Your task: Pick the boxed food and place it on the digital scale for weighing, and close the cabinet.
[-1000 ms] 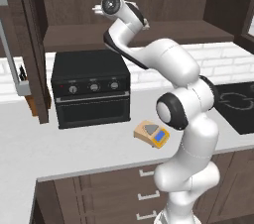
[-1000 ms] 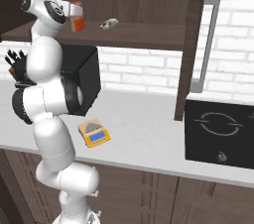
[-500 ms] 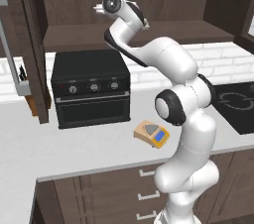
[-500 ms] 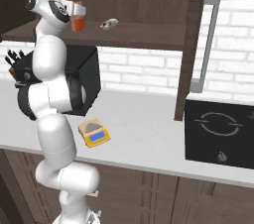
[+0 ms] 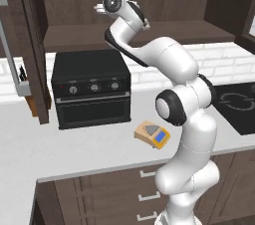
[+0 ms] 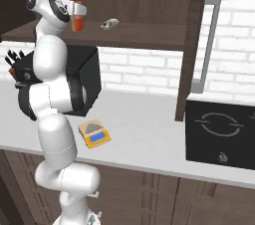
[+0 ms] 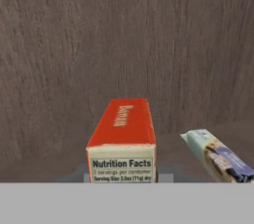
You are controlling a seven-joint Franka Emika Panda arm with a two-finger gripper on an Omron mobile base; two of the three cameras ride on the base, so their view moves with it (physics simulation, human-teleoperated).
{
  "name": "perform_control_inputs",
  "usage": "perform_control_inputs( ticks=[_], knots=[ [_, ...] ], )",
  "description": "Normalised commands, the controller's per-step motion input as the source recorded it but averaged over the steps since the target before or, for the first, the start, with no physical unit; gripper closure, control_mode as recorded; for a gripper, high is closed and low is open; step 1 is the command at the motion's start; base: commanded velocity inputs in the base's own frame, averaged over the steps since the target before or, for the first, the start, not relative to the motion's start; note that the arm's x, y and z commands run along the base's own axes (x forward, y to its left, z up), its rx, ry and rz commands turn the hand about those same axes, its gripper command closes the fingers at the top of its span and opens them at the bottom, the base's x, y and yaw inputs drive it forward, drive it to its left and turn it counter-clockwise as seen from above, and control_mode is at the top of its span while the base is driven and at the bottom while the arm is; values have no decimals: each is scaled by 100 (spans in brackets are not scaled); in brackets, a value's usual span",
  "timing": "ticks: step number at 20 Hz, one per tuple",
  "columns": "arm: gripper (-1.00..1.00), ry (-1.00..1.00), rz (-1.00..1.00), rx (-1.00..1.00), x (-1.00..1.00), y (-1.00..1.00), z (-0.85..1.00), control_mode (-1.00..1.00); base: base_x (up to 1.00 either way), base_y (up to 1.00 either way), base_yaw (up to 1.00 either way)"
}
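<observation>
The boxed food (image 7: 121, 134), an orange-red carton with a nutrition label facing me, stands on the shelf of the open cabinet (image 5: 164, 35). In the hand view it sits tight between my gripper's (image 7: 125, 178) two fingertips, which press its sides. From the right base view the gripper (image 6: 79, 16) is up at the shelf, shut on the carton (image 6: 76, 23). The left base view has the hand (image 5: 142, 22) reaching into the cabinet, hiding the carton. The yellow-orange digital scale (image 5: 153, 134) (image 6: 94, 133) lies on the counter in front of my base.
A small pale packet (image 7: 218, 156) (image 6: 109, 23) lies on the shelf just right of the carton. A black toaster oven (image 5: 92, 87) stands under the shelf. The cabinet doors (image 6: 193, 45) (image 5: 35, 45) hang open on both sides. A cooktop (image 6: 219, 129) lies at the right.
The gripper's fingers have come together on the carton's sides. The arm and the base have hardly moved.
</observation>
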Motion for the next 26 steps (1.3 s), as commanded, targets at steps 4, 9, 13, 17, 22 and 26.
perform_control_inputs(
  ticks=[4,9,13,17,22,26],
  knots=[
    [100,0,0,0,0,0,0,-100,0,0,0],
    [100,0,0,0,0,0,0,-100,0,0,0],
    [100,0,0,0,0,0,0,-100,0,0,0],
    [100,0,0,0,-21,0,-2,-100,0,0,0],
    [100,0,-6,0,-66,1,-2,-100,0,0,0],
    [100,0,-11,0,-89,0,2,-100,0,0,0]
  ],
)
